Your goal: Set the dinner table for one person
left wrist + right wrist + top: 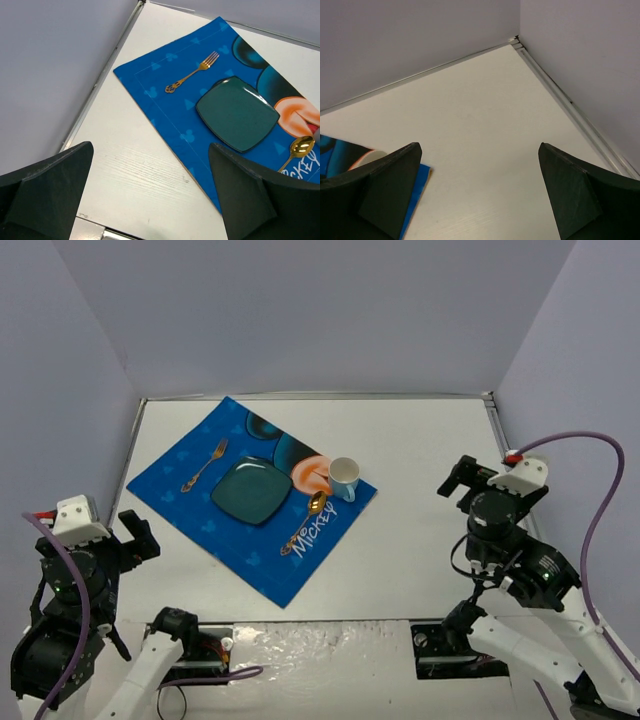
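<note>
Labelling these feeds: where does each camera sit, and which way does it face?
Top external: above and behind the arms, looking down on the dinner table; both arms, left gripper and right gripper show.
Left wrist: on the left arm, facing out over the placemat, fork and plate; its own open fingers frame the bottom.
Right wrist: on the right arm, facing the table's far right corner; its fingers show.
Shared: top and left wrist both see fork and plate.
</note>
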### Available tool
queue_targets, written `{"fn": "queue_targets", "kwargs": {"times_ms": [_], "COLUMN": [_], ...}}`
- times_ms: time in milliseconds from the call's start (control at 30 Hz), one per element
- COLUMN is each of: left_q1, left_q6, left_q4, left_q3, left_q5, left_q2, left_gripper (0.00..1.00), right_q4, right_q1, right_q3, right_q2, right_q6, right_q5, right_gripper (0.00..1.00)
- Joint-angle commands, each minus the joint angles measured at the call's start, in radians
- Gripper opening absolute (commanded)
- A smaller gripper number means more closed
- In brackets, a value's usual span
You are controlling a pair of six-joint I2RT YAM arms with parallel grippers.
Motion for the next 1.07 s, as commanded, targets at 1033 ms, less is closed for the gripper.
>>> {"fn": "queue_targets", "kwargs": {"times_ms": [1033], "left_q1": [-0.005], "left_q6": [0.056], "left_q4": [0.014], "left_q3": [-0.019], "left_q5": [0.037], "left_q2": [0.034], "left_gripper": [0.97], "right_q4": [0.155], "right_q1": [0.016], "right_q3": [-0.166], "right_q2": [-0.238], "right_q6": [-0.199], "right_q5": [-0.012], "right_gripper": [1.0]}}
